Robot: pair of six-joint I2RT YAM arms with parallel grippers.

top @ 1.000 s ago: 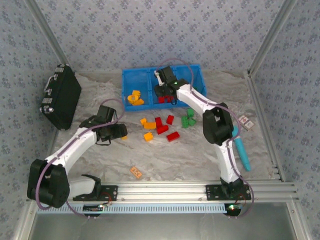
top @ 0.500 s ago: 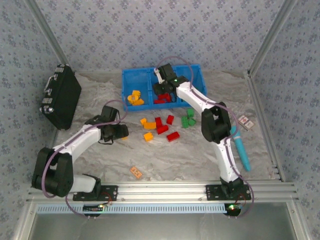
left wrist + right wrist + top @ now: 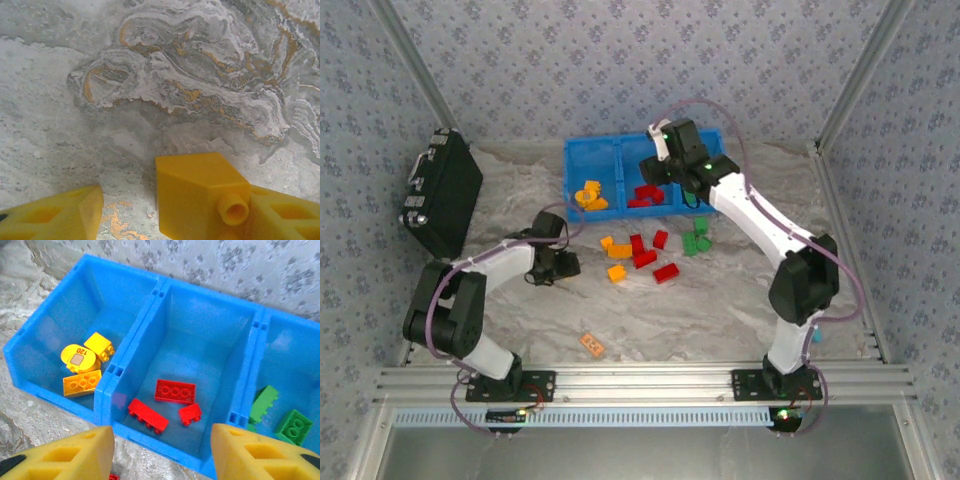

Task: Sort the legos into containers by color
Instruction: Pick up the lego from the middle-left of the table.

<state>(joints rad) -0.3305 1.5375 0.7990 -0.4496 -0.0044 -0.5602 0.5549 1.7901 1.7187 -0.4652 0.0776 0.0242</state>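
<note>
A yellow lego (image 3: pixel 200 195) lies on the marbled table between the fingers of my left gripper (image 3: pixel 170 210). It rests against the right finger, and a gap shows between it and the left finger (image 3: pixel 55 217), so this gripper (image 3: pixel 560 265) is open around it. My right gripper (image 3: pixel 161 440) hangs open and empty over the blue containers (image 3: pixel 135 355), near the middle one. That compartment holds three red legos (image 3: pixel 175 390). The left compartment has yellow ones (image 3: pixel 80 382), the right has green ones (image 3: pixel 292 425). Loose red (image 3: pixel 645 258), orange (image 3: pixel 616 272) and green (image 3: pixel 695 240) legos lie in front of the bin (image 3: pixel 570 170).
A black hard case (image 3: pixel 440 190) lies at the far left of the table. A flat orange tag (image 3: pixel 591 344) sits near the front rail. Metal frame rails border the table at the front and sides.
My right gripper has lifted out of the middle compartment and its jaws have widened. My left gripper has shifted toward the loose pile and its fingers have narrowed around the yellow lego.
</note>
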